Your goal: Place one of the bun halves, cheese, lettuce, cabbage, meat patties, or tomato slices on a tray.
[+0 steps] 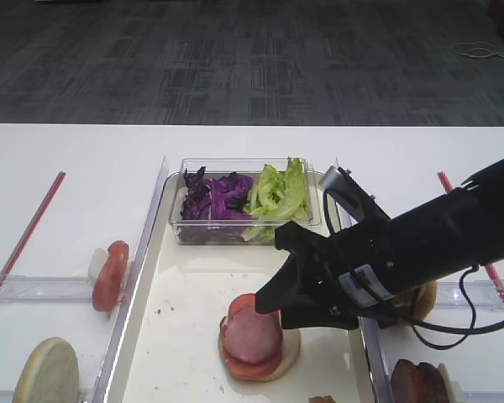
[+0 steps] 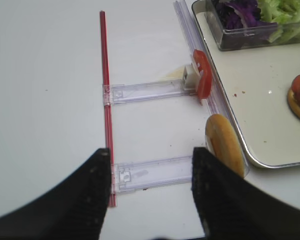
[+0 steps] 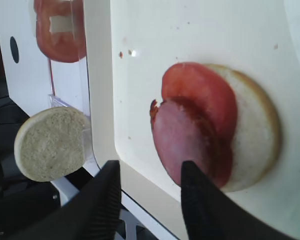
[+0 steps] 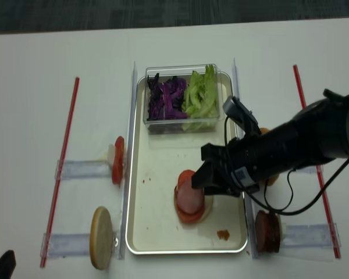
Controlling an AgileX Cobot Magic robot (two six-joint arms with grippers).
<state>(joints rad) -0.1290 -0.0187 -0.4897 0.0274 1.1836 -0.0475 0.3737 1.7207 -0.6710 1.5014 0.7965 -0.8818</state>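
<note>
From the high view, the right gripper [image 1: 277, 294] hovers over the tray [image 1: 181, 336], jaws parted and holding nothing, just above a stack: pale bun half [image 1: 290, 348], tomato slice [image 1: 239, 304], meat patty [image 1: 254, 336]. Right wrist view: the black fingers [image 3: 202, 205] straddle the tray's near rim, patty [image 3: 182, 142] unclasped (no contact). Left wrist view: the left gripper [image 2: 150, 195] gapes, empty, above the white table [image 2: 45, 100].

The right tool [image 4: 202, 181] hovers over the stacked bun half [image 4: 191, 208] on the tray [image 4: 163, 244].
</note>
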